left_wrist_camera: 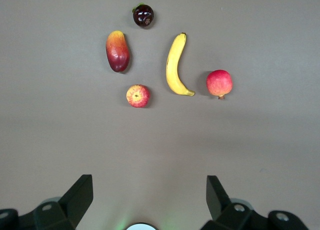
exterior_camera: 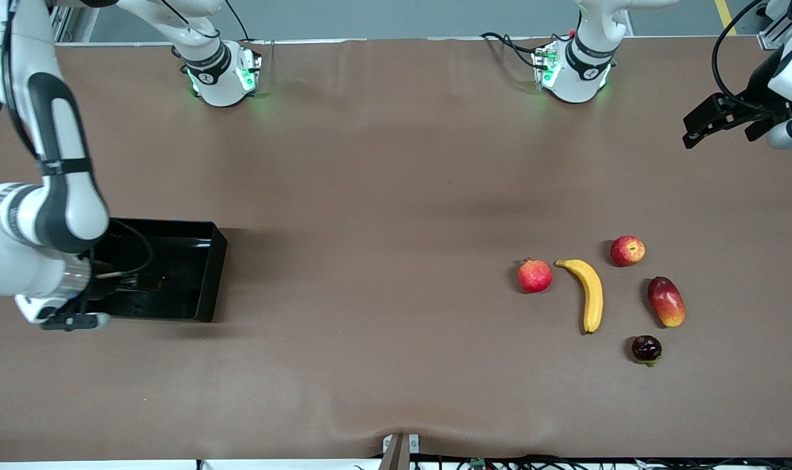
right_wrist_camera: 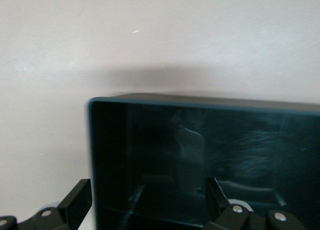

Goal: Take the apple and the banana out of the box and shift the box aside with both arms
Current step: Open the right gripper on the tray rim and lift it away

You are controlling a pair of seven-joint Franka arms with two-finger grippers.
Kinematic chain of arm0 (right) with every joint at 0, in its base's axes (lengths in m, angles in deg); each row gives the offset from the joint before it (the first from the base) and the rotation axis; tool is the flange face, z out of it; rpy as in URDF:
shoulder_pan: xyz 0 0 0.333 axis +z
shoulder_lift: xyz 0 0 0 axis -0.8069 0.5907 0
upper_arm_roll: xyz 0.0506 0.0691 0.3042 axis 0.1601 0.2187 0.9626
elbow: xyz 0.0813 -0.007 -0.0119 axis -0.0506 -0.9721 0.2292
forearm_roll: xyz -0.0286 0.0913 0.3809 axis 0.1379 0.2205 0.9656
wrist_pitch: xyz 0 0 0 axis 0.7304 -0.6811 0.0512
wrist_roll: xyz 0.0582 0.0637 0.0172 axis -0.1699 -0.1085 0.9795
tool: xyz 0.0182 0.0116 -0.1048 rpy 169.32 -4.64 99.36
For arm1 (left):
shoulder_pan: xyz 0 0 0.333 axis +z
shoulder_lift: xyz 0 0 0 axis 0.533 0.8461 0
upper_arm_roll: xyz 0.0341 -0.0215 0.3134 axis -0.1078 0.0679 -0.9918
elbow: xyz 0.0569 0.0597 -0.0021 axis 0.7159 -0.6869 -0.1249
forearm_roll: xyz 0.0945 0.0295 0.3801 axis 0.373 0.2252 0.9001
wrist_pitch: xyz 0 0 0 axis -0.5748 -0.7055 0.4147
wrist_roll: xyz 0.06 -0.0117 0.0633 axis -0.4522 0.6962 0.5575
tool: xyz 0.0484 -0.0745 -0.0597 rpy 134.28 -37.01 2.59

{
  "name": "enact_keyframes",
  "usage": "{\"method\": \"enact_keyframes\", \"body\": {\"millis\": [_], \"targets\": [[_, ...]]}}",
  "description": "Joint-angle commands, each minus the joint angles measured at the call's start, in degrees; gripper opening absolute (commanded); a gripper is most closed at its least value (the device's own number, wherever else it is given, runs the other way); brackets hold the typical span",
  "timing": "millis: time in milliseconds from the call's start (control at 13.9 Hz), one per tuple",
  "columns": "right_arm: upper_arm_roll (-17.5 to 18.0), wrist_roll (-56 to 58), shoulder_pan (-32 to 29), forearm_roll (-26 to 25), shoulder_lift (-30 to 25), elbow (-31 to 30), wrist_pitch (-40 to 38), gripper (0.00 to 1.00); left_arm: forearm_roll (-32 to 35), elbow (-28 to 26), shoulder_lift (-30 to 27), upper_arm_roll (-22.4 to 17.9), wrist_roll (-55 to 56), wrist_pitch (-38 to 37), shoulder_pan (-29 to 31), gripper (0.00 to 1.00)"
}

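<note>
The yellow banana lies toward the left arm's end of the table. The small red-and-yellow apple sits beside it, farther from the front camera. The black box rests toward the right arm's end. My right gripper is open low over the box's outer end. One finger is outside the wall and the other inside, neither gripping. My left gripper hangs open and empty high over the table's edge at its own end.
A red pomegranate lies beside the banana. An oblong red-orange mango and a small dark fruit lie close by, the dark one nearest the front camera. The brown table spreads between box and fruits.
</note>
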Motion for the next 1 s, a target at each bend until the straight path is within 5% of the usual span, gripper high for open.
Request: {"method": "enact_keyframes", "body": {"millis": [0,215,502,933], "targets": [[-0.6,-5.0,2.9,-1.8,-5.7,-5.3,0.2,1.00,-1.0,-0.6,-0.7,-0.3,-0.7,0.1,0.3,1.00],[-0.5,-9.5,5.1,-6.6,-9.3,-7.9,0.1,1.00,-0.2,-0.5,-0.6,-0.3,-0.1,0.1,0.2,1.00],[-0.5,-9.4,5.3,-6.8,-17.5,-14.3,-0.2,1.00,0.0,-0.5,-0.7,-0.3,-0.1,-0.3,0.2,1.00],[-0.6,-11.5,4.9,-8.5,-28.2,-10.6,-11.2,1.00,0.0,-0.4,-1.1,-0.1,-0.1,-1.4,0.2,1.00]]}}
